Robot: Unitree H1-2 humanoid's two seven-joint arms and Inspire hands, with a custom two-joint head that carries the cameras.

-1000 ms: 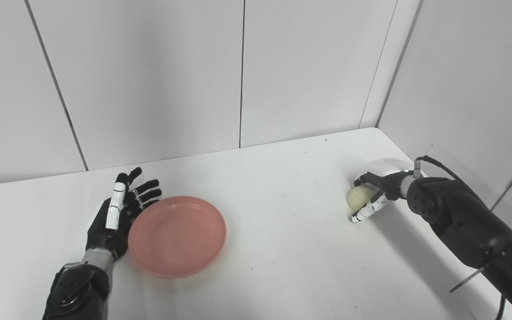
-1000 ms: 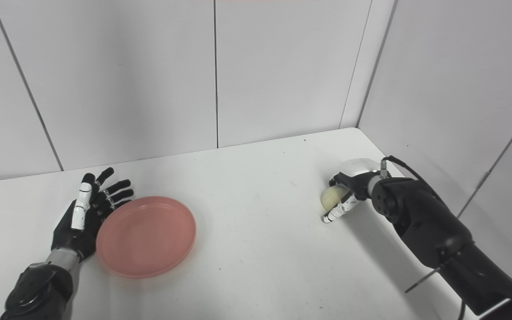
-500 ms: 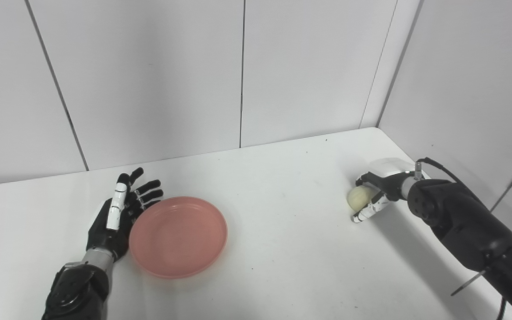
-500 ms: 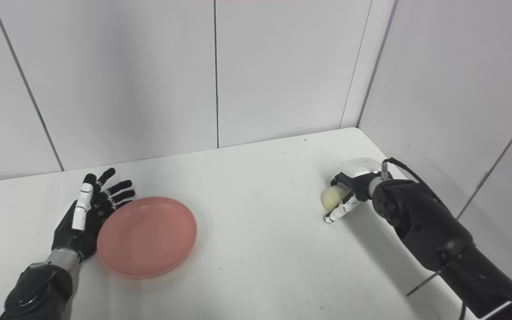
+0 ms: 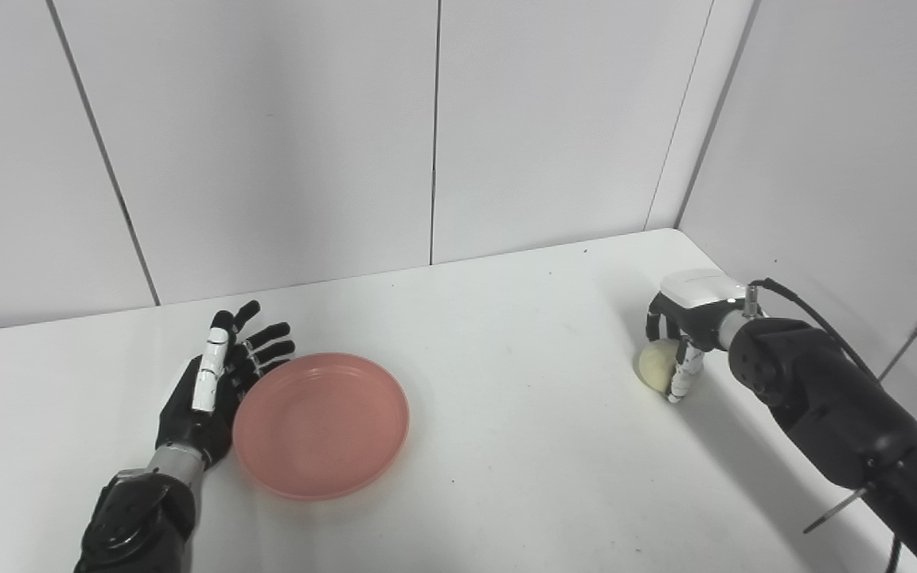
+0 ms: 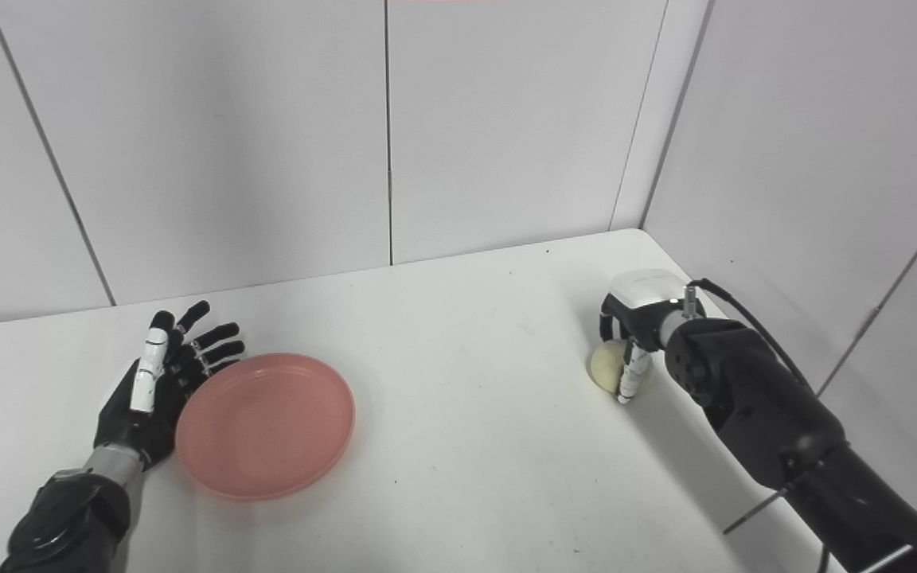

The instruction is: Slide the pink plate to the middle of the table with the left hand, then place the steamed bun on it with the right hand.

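Table (image 5: 506, 446): white, walled at far and right edges; wide bare stretch between plate and bun.
Pink plate (image 5: 321, 424): round, shallow, left of centre.
Left hand (image 5: 216, 382): fingers spread, released, touching plate's left rim.
Steamed bun (image 5: 657, 368): pale, round, far right.
Right hand (image 5: 685, 334): curled around bun from above, grasping it.

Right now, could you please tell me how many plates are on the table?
1. The pink plate lies on the left part of the table, beside the open left robot hand. Nothing seems hidden.
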